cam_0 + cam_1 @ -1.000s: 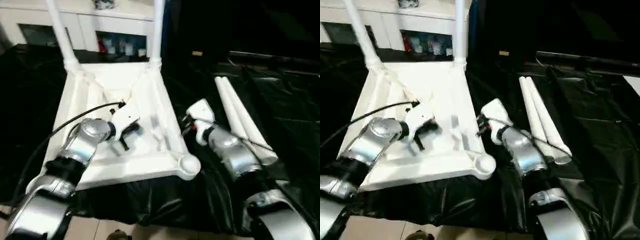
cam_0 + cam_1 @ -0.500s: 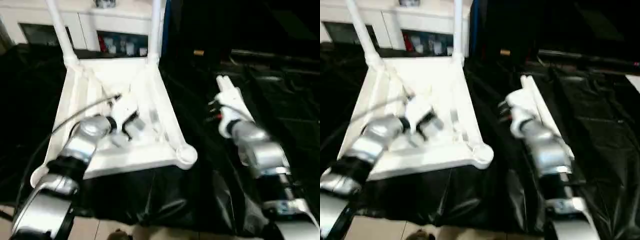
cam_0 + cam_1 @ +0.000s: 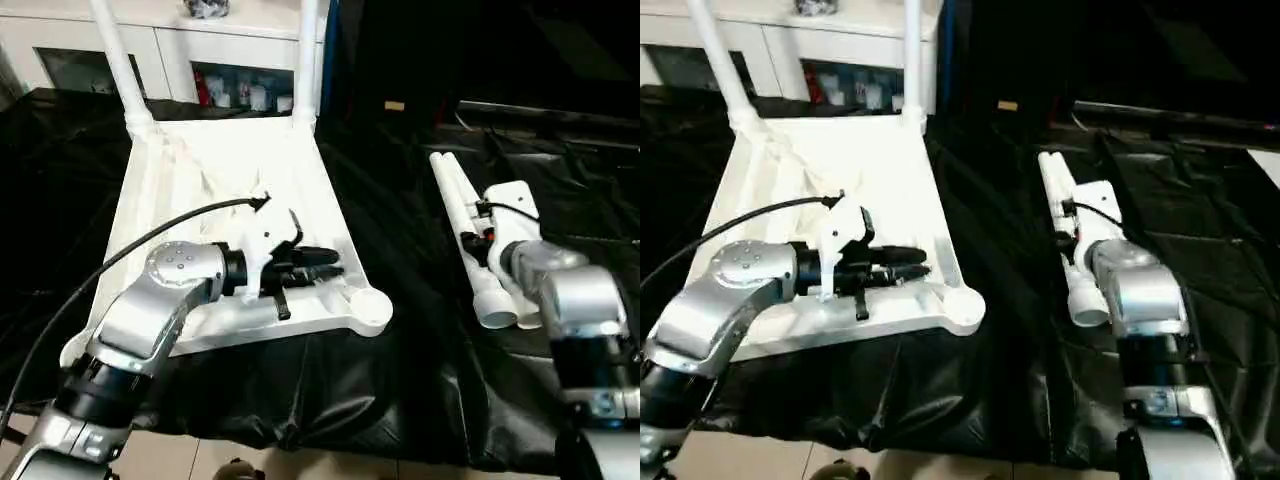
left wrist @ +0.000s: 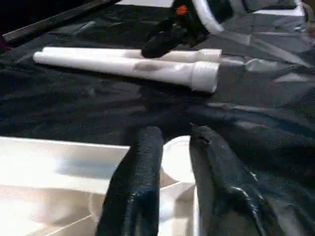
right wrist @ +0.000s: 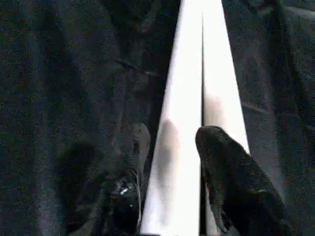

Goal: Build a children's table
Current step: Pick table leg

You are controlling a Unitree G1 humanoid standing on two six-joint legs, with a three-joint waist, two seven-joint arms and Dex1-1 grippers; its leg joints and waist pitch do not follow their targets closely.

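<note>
Right gripper (image 5: 170,162) sits low over the two loose legs (image 3: 470,225), its fingers (image 5: 231,177) parted with one leg between them, not yet closed on it; that straddle looks like the set-up for picking a leg to fit next. The legs lie side by side, touching, on the black cloth (image 3: 400,380), well to the right of the top (image 3: 200,180), their wide ends toward the robot. The top lies underside up so its corner sockets face upward; two legs (image 3: 115,55) already stand in the far corners, which leaves the near ones open. Left gripper (image 3: 320,270) hangs over the near edge of the top, fingers (image 4: 142,167) nearly together with a narrow gap and nothing between them, pointing toward the empty near-right socket (image 3: 372,312). I judge it is placed there to steady the top or mark the socket while the other arm fetches. About half the legs are in.
</note>
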